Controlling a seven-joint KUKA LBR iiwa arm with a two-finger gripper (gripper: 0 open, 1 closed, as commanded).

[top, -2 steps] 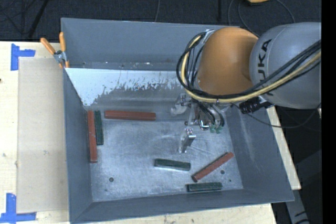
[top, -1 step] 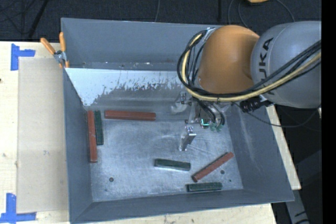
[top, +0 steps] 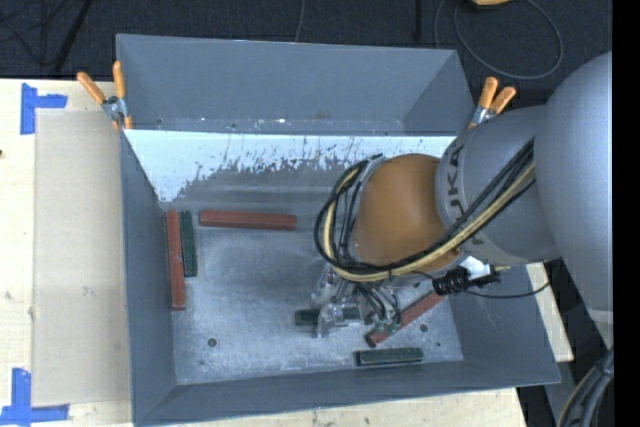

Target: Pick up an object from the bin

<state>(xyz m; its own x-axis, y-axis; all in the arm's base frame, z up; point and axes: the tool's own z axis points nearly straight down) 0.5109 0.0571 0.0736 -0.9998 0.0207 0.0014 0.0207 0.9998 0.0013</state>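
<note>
A short dark green piece lies flat on the bin floor in the lower middle of the frame, poking out at the left edge of the gripper and touching it or very nearly so. It is the thing nearest the tool's tip, so I judge it the likeliest target. Whether the pincer is released or clenched I cannot tell, since its metal parts blur together under the wrist, and nothing can be seen held in it.

Just to the right, a tilted red-brown bar runs from lower left to upper right, its upper end tucked under the wrist and cables. Below that, a flat dark green bar lies level along the near wall's foot, close by but apart.

The wrist sits low over this small cluster, probably because three pieces lie close together here. The orange cover hangs above it, with cables looped loosely around it — slack, I take it, to let the wrist turn.

Well apart, at centre left, a long red-brown bar lies level. At far left an upright red-brown bar and a dark green strip lie side by side, hard against the foot of the sloping wall of the bin — an awkward spot for a pinch.
</note>
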